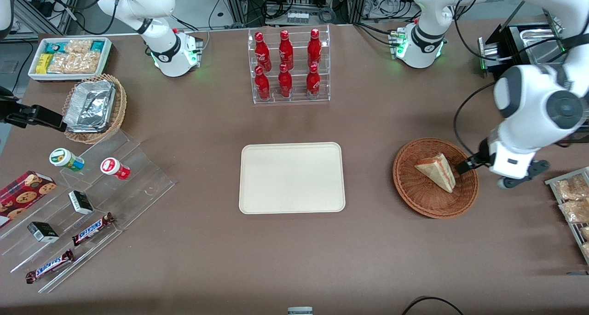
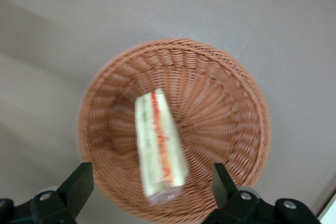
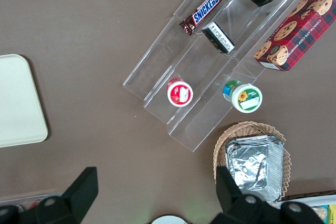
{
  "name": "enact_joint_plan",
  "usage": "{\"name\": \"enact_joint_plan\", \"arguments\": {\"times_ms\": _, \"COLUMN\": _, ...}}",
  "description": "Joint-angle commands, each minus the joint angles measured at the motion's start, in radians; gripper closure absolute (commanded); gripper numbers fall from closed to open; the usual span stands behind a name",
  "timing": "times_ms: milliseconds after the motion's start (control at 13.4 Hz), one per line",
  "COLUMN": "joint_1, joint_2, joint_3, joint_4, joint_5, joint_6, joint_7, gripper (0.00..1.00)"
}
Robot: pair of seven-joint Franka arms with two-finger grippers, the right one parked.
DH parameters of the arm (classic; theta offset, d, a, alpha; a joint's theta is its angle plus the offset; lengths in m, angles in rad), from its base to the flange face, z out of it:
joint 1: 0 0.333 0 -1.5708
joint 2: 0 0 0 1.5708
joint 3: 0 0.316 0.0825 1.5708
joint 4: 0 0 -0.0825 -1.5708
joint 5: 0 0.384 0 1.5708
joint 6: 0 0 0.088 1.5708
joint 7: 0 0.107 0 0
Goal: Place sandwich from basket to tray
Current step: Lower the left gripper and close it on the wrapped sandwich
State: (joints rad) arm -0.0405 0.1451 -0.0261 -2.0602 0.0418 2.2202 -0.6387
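Observation:
The sandwich (image 1: 438, 171) (image 2: 159, 144), a pale bread wedge with red and green filling in clear wrap, lies in the round reddish-brown wicker basket (image 1: 414, 190) (image 2: 226, 114). My gripper (image 1: 462, 167) (image 2: 152, 182) hovers above the basket's rim on the working arm's side, close to the sandwich but apart from it. Its fingers (image 2: 80, 184) stand wide open, with the sandwich's wrapped end between them in the wrist view. The cream tray (image 1: 291, 177) (image 3: 16, 103) lies bare at the middle of the table, beside the basket toward the parked arm's end.
A clear rack of red bottles (image 1: 288, 66) stands farther from the front camera than the tray. A wire rack of snack bags (image 1: 573, 204) sits close beside the basket toward the working arm's end. Acrylic steps with snacks (image 1: 83, 204) and a tan basket with foil trays (image 1: 94, 107) lie toward the parked arm's end.

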Motion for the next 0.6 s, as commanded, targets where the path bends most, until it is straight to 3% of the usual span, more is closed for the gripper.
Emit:
{"name": "enact_joint_plan", "arguments": {"times_ms": 0, "joint_1": -0.038, "joint_2": -0.03, "joint_3": 0.002, "joint_4": -0.134, "joint_5": -0.007, "joint_6": 0.168, "joint_7": -0.16, "gripper": 0.0}}
{"name": "enact_joint_plan", "arguments": {"times_ms": 523, "joint_1": -0.044, "joint_2": 0.031, "joint_3": 0.005, "joint_4": -0.247, "joint_5": -0.002, "joint_6": 0.277, "joint_7": -0.176, "gripper": 0.0}}
